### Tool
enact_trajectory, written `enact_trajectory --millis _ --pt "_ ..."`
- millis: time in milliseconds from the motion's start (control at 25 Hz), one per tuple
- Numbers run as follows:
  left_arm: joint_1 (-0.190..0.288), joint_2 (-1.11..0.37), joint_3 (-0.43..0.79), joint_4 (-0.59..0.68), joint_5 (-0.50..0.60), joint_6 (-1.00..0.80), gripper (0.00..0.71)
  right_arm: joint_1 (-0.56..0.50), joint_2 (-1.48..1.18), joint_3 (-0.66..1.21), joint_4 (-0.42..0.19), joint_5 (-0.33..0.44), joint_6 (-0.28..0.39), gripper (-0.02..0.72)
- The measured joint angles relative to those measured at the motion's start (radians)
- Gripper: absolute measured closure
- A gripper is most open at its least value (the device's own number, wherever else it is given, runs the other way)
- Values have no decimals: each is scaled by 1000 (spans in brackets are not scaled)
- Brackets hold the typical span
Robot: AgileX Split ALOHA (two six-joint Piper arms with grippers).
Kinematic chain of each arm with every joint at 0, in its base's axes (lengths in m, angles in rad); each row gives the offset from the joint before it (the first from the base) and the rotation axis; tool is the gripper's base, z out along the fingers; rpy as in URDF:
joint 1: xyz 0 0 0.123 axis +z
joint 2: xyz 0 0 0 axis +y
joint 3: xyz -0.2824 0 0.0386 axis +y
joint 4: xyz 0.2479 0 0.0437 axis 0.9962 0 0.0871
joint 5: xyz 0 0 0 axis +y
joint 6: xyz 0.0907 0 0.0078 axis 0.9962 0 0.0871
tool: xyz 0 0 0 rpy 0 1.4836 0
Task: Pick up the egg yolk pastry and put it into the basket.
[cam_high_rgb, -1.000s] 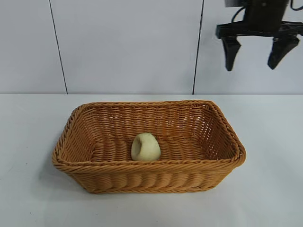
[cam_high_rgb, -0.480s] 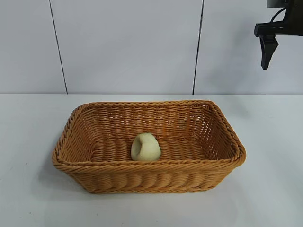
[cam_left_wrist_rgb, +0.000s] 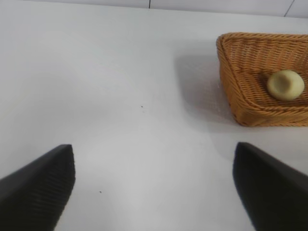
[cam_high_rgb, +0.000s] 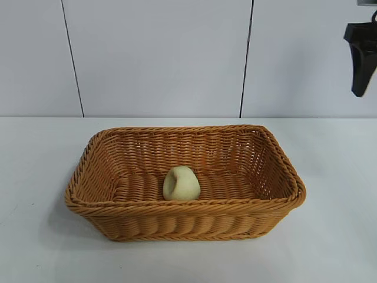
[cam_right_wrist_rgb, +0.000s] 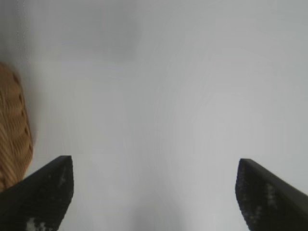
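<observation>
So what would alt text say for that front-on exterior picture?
A pale egg yolk pastry sits inside a large wicker basket on a white table. One black finger of the right tool hangs high at the upper right edge, well away from the basket.

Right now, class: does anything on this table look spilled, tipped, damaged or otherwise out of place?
Nothing stands out. The pastry sits inside the basket, which stands level on the table with its weave intact. The right gripper is open and empty, up beside the basket; the left gripper is open over bare table.
</observation>
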Motion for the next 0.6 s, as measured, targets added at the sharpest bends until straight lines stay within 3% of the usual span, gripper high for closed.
enact_trajectory --millis 280,600 --pt "0 0 0 0 0 0 65 0 -398 383 0 -8 -45 48" --pt "0 0 0 0 0 0 65 0 -841 741 0 -128 -85 49"
